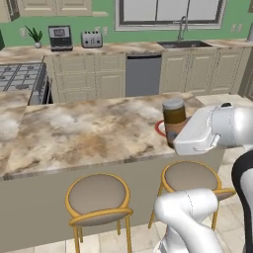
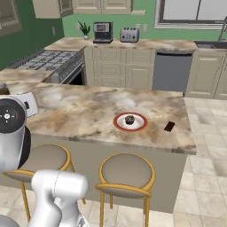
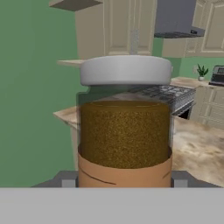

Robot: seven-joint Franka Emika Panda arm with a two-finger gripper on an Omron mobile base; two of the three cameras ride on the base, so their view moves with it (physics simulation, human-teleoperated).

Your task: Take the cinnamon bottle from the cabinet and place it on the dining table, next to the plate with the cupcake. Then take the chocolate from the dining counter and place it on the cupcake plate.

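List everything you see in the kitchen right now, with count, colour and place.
cinnamon bottle: 1, brown with grey lid, upright between the fingers
plate: 1, red rim, white centre, on the counter
cupcake: 1, dark, on the plate
chocolate: 1, dark brown, on the counter right of the plate
stools: 2, yellow frames, grey seats, under the counter edge
toaster: 1, silver, back counter
coffee machine: 1, black, beside the toaster
plant: 1, green, back counter
gripper: 1, shut on the bottle
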